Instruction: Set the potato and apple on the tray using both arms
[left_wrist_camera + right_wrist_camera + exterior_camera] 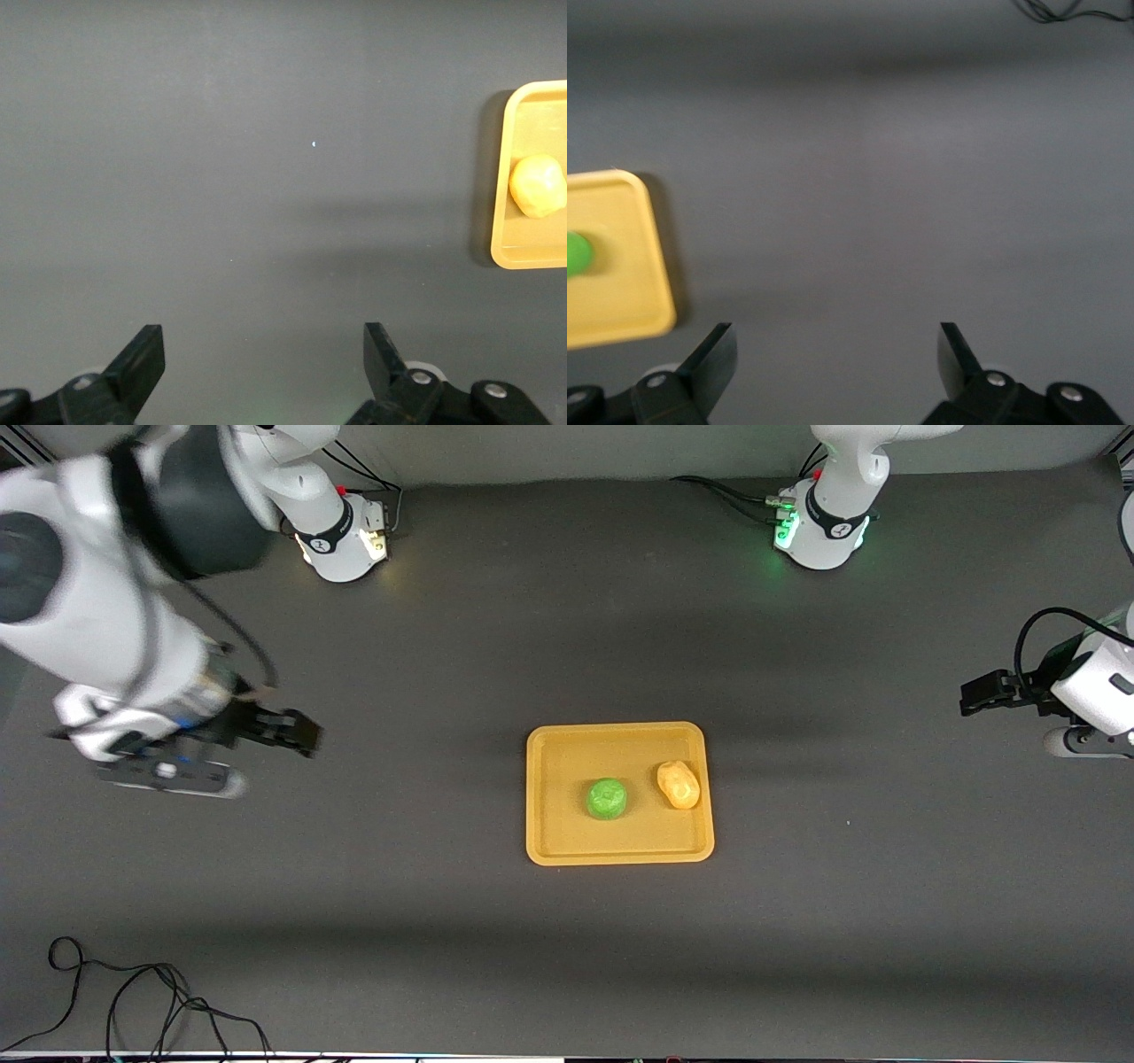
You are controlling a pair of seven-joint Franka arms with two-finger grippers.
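The yellow-orange tray lies in the middle of the table. The green apple sits on it near its centre. The potato lies on it beside the apple, toward the left arm's end. My left gripper is open and empty, up over bare table at the left arm's end. Its wrist view shows the open gripper, the tray's edge and the potato. My right gripper is open and empty over bare table at the right arm's end. Its wrist view shows the open gripper, the tray and the apple.
A black cable lies coiled on the table near the front camera at the right arm's end; it also shows in the right wrist view. The two arm bases stand along the table's edge farthest from the front camera.
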